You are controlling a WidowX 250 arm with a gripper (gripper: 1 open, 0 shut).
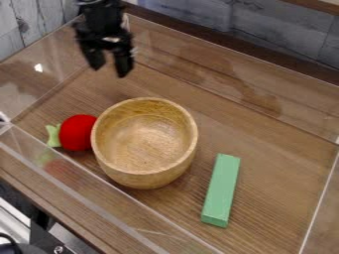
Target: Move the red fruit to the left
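Observation:
The red fruit (78,132) is a small round bright red toy with a light green leafy piece on its left. It lies on the wooden table, touching the left side of the wooden bowl (146,141). My gripper (107,63) hangs well above and behind the fruit, pointing down. Its two black fingers stand apart and nothing is between them.
A flat green rectangular block (221,189) lies to the right of the bowl. Clear plastic walls (40,159) fence the table on all sides. A stone-patterned wall runs along the back.

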